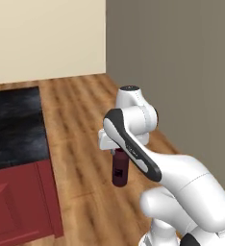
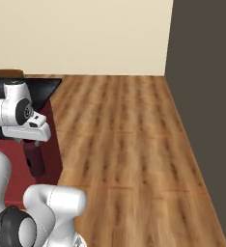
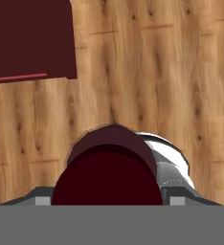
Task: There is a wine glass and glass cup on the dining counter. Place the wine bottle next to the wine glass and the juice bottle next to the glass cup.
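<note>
While I hang over the wooden floor (image 2: 129, 135), this is how things stand:

Gripper (image 1: 118, 153): pointing straight down, my jaws closed on the top of the juice bottle (image 1: 119, 171).

Juice bottle: upright, dark red, hanging from my fingers well clear of the floor boards; in the right base view it shows below my hand in front of the red base of the counter (image 2: 34, 160). In the hand view its round dark red cap (image 3: 107, 178) sits right between my finger tips.

Bottle contents: cannot tell; the body is opaque dark red.

Dining counter (image 1: 16, 127): its black, grey-veined top lies to my left, with the red base below; I am off its edge, beside its near corner, not above it.

Floor: bare wood planks run under the bottle to the cream wall (image 1: 47, 38) and the grey wall (image 1: 181, 62).
</note>
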